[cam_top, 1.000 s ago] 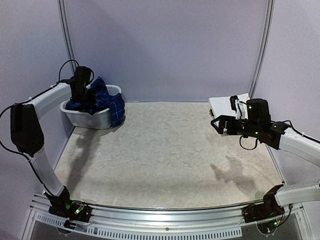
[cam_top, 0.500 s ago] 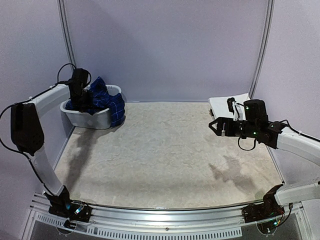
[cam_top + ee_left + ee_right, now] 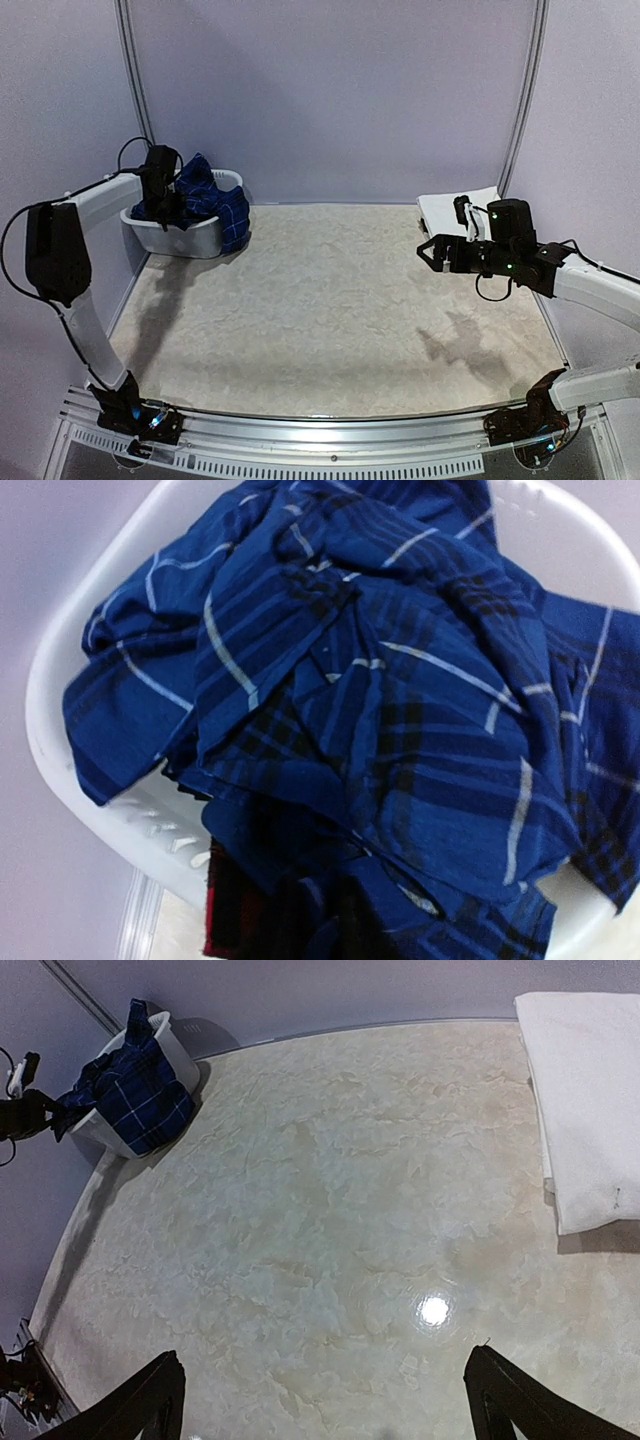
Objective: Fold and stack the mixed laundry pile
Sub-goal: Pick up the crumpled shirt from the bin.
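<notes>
Above the basket's (image 3: 192, 241) left rim hangs the left end effector (image 3: 167, 210), nearly closed; right end effector (image 3: 430, 251) gapes wide.

Pale marbled beige counter (image 3: 330, 300), glossy with a spot of glare toward its right side, white plastic basket (image 3: 186, 242) standing at the far left corner, folded white cloth (image 3: 440, 208) lying flat at the far right corner, well apart from the basket
</notes>
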